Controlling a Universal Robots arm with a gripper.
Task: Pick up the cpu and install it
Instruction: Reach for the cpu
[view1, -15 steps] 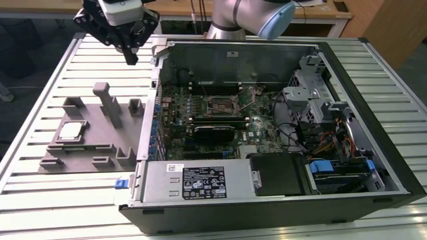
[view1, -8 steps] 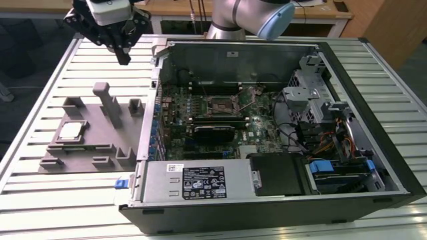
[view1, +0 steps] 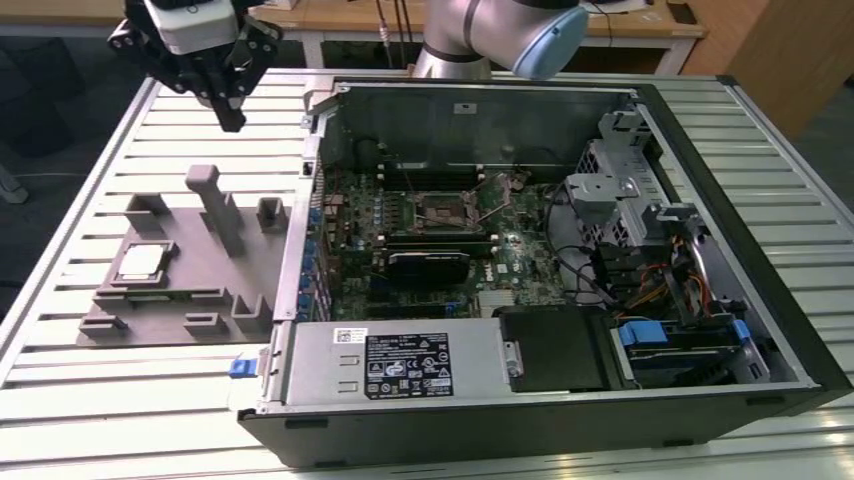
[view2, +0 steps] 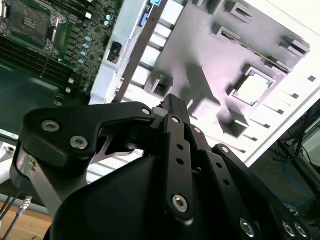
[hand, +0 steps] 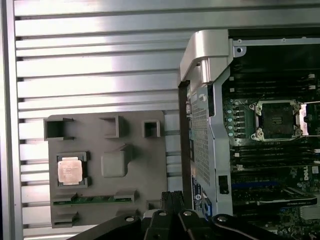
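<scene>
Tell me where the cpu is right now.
The cpu lies in a pocket of the grey fixture tray, on the exterior view's left, beside the open computer case.

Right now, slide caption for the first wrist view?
CPU rests in grey fixture tray beside the open PC case; motherboard socket empty.

Slatted metal table (view1: 80, 400), wooden desk (view1: 641, 25) behind
</scene>
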